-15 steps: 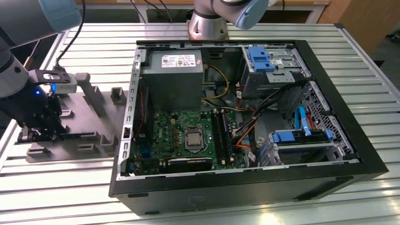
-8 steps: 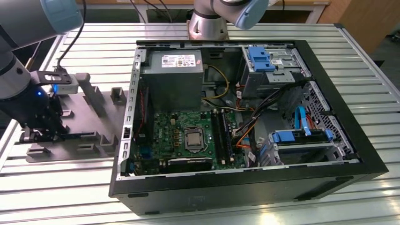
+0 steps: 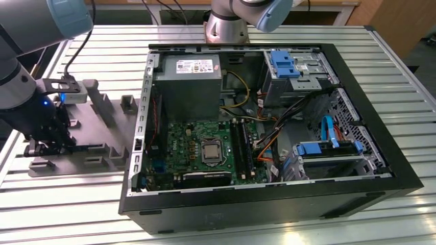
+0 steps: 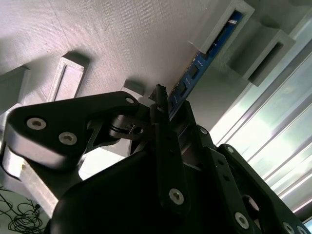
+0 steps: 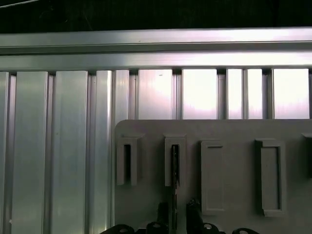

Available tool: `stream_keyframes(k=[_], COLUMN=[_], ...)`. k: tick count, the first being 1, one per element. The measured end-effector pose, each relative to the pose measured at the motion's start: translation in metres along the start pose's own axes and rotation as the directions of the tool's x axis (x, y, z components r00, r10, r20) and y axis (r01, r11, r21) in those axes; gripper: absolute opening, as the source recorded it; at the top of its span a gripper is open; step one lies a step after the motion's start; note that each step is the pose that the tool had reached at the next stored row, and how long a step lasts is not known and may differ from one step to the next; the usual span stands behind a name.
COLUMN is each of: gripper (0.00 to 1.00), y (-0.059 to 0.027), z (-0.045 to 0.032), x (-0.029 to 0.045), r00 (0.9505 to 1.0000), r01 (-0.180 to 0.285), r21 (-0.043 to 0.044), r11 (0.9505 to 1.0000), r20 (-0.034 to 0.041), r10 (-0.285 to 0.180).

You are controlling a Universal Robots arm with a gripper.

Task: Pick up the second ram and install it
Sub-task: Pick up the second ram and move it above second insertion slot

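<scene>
- Table (image 3: 68, 214): ribbed bare aluminium, smooth, bright and reflective.
- Holder plate (image 4: 122, 39): grey plastic, matt, finely grained.
- Second ram (image 4: 195, 68): blue circuit board with a slight sheen; dark matt chips.
- Gripper (image 4: 171, 108): black matt links with bright metal screw heads.
- Computer case (image 3: 272, 204): black sheet metal, matt.
- Power supply (image 3: 187, 87): dull grey sheet metal with a paper label.
- Drive-bay clips (image 3: 283, 64): smooth blue plastic.

**Arm bent over to the exterior view's left, gripper down low**

The arm (image 3: 30, 30) rises from its base (image 3: 228, 25) at the back of the exterior view and arches across to that view's left. The dark wrist (image 3: 27, 109) hangs straight down, a small blue light glowing on its side. Under it the black gripper (image 3: 46, 148) points downward, set low. The second wrist view shows its jointed black links and bright pivot pins.
</scene>
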State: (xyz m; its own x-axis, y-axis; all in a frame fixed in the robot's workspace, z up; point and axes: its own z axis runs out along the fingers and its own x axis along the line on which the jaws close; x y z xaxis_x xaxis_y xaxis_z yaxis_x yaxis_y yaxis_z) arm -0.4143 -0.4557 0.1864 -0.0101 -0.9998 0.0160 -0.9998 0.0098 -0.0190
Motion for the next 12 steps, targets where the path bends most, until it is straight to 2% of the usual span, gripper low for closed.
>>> stream_keyframes(k=[12], gripper=[0.29], y=[-0.0012], z=[0.0017], x=[0.0000], r00=[1.0000], r01=[0.000], r21=[0.0001], r11=[1.0000], r20=[0.0000], r10=[0.000])
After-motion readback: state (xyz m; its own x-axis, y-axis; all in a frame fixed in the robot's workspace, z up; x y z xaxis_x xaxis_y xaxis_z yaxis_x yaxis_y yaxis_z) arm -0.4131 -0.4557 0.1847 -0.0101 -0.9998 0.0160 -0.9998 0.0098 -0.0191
